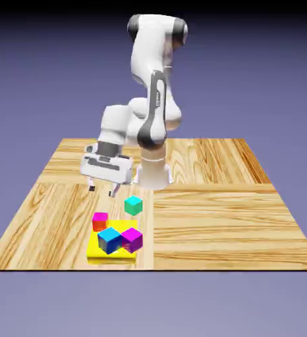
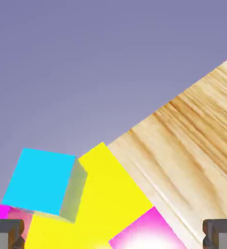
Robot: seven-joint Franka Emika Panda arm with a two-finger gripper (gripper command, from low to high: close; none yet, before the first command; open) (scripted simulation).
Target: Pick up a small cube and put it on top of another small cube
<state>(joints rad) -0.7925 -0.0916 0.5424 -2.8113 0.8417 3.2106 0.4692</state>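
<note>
The small teal-green cube (image 1: 134,205) rests on the wooden table (image 1: 209,197), just beyond the far edge of a yellow pad (image 1: 98,253). My gripper (image 1: 102,190) hovers open above the table, a little to the exterior view's left of that cube and behind it, holding nothing. In the hand view the two grey fingertips (image 2: 6,233) sit wide apart at the bottom corners, with nothing between them. A cube with a cyan face (image 2: 40,182) shows there over the yellow pad (image 2: 110,194); I cannot tell which cube it is.
On the yellow pad stand a blue cube with a cyan top (image 1: 109,239), a magenta cube (image 1: 132,239) touching it, and a red-and-magenta cube (image 1: 100,220) behind them. Magenta surfaces (image 2: 144,233) show low in the hand view. The table's near edge lies just in front of the pad.
</note>
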